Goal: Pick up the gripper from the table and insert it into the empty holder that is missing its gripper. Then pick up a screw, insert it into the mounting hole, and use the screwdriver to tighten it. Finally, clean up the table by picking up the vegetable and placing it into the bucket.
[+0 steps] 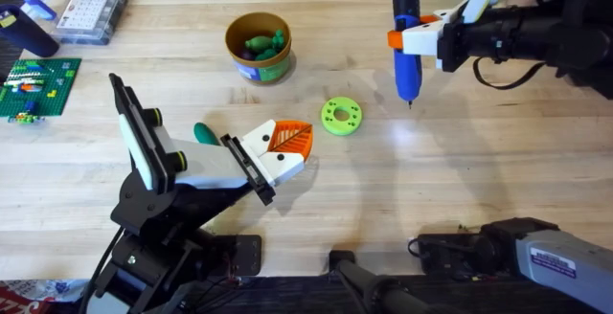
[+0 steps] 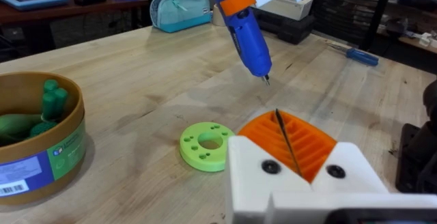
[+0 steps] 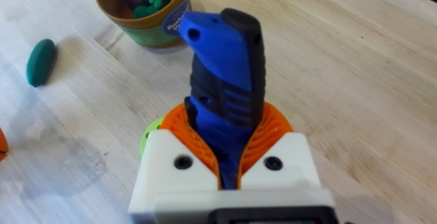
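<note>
My right gripper (image 1: 407,38) is shut on the blue screwdriver (image 1: 406,36), held tip-down above the table; the screwdriver (image 3: 225,80) rises between its orange pads (image 3: 270,125). My left gripper (image 1: 299,142) hovers low at mid-table, its two orange ribbed fingers (image 2: 311,138) pressed together, with a dark screw head in each white block. A loose gripper and holder lie at the near right edge of the table. The teal-green vegetable (image 1: 204,134) lies on the table beside the left arm. The tan bucket (image 1: 259,48) holds green toy pieces. The screwdriver's tip (image 2: 265,79) hangs beyond the left gripper (image 2: 288,142).
A bright green disc with holes (image 1: 341,116) lies between the grippers. At the far left are a clear parts box (image 1: 91,12) and a green brick plate (image 1: 38,84). A teal pouch (image 2: 181,9) sits at the back edge and a small blue-handled tool (image 2: 358,55) lies to the right.
</note>
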### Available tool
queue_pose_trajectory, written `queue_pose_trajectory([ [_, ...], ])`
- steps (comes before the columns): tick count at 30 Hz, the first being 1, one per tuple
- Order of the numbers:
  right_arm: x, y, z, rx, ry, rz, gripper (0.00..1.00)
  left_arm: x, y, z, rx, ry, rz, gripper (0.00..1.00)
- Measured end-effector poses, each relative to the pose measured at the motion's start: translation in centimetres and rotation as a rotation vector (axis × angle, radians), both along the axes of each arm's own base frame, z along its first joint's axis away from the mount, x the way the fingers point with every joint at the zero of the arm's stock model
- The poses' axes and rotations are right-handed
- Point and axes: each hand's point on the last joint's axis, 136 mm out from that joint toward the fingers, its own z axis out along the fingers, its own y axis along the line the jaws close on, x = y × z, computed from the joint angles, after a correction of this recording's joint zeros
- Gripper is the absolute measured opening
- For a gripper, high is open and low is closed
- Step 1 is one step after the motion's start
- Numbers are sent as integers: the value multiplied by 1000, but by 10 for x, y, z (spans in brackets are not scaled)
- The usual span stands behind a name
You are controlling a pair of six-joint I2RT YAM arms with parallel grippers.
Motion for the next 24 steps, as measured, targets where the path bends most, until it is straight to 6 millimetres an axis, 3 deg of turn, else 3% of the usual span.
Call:
queue_pose_trajectory([
  [14,-23,-3,-31,-20,168,-6,90,0,0,-1,1,3,0,20],
  [19,-22,-4,-32,-21,169,-9,90,0,0,-1,1,3,0,20],
  [24,-15,-15,-40,-135,114,-8,90,0,0,-1,1,3,0,20],
])
